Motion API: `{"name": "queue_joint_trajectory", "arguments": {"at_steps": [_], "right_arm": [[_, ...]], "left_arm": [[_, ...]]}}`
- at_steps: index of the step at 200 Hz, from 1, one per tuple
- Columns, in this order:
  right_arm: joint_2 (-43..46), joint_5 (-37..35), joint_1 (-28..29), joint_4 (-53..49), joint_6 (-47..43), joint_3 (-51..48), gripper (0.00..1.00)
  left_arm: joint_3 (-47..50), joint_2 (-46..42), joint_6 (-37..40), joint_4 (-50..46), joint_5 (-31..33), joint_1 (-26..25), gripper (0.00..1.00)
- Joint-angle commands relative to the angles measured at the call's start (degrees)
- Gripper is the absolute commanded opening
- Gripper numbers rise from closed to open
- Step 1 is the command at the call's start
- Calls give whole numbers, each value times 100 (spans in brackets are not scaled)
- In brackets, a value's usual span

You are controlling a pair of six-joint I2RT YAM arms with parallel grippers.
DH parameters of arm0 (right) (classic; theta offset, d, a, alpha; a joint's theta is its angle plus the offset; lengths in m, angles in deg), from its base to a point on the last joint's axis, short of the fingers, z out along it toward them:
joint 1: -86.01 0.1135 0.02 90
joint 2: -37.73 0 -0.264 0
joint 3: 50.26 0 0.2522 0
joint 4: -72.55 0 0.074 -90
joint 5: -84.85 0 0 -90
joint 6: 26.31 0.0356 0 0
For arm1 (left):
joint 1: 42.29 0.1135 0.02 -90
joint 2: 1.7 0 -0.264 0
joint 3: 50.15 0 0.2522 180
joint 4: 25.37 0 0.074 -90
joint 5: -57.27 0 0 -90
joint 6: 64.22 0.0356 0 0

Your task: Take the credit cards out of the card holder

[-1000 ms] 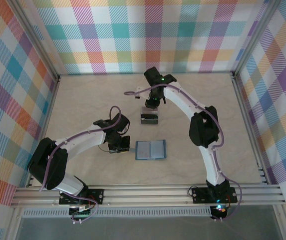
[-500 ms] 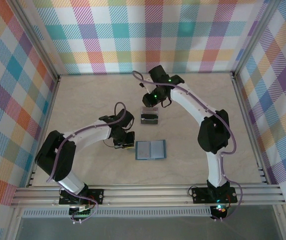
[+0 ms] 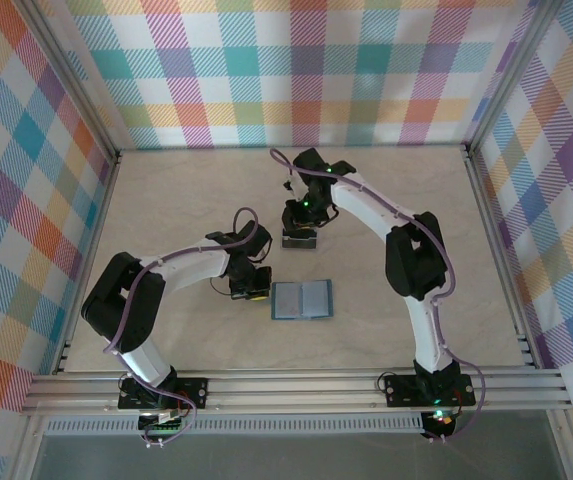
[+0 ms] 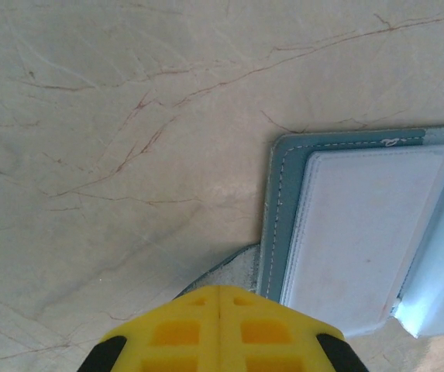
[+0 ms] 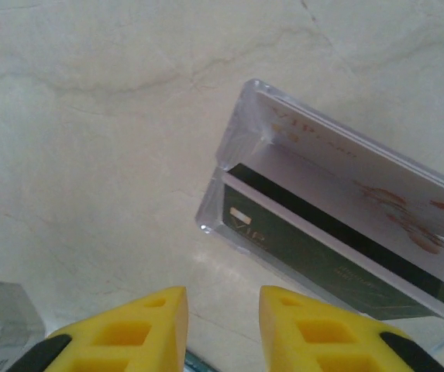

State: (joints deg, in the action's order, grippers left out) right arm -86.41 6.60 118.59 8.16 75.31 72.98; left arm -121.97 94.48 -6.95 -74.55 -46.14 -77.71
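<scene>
Lying opened flat on the table (image 3: 166, 200) between the two arms, the card holder (image 3: 302, 299) presents its pale slotted inside upward, so its pockets can be reached from above. In the left wrist view the near panel of the card holder (image 4: 345, 232) shows a whitish pocket with no dark card edge visible; whether any card remains deeper in the slots cannot be told.

The left gripper (image 3: 254, 293) sits low, just beside the holder's left edge. Its yellow fingers are pressed together with nothing between them (image 4: 220, 329). Whether the tips touch the wallet cannot be told. The placement suggests a bracing role, keeping the light wallet from sliding or folding shut.

Two credit cards (image 5: 322, 263) stand on edge in a clear stand (image 5: 237, 155), placed farther back on the table (image 3: 299, 240), well apart from the holder. A dark green card fills the front slot and a pale card (image 5: 361, 178) with printed lettering the rear one. The slots keep each card upright and separated, so its top edge is easy to pinch.

The right gripper (image 3: 301, 222) hovers over the far side of this stand. Its fingers are parted by a moderate gap (image 5: 222, 302) and hold nothing. Bare table shows between them, and the stand lies just ahead of the tips.

Judged from this layout, the cards seen are out of the wallet but the task looks to be at an early stage.
</scene>
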Motion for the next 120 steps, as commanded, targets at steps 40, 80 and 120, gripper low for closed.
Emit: {"name": "queue_joint_trajectory", "arguments": {"at_steps": [40,80,120], "right_arm": [[-404,-275,-50,-78,175,421,34],[-424,-441,-53,-70,63,651,36],[-509,-690,-52,-134,-76,864,38]], "left_arm": [[-38,23,66,-10,6,70,0],[-56,41,65,-18,-13,70,0],[-46,41,69,-18,-30,71,0]]}}
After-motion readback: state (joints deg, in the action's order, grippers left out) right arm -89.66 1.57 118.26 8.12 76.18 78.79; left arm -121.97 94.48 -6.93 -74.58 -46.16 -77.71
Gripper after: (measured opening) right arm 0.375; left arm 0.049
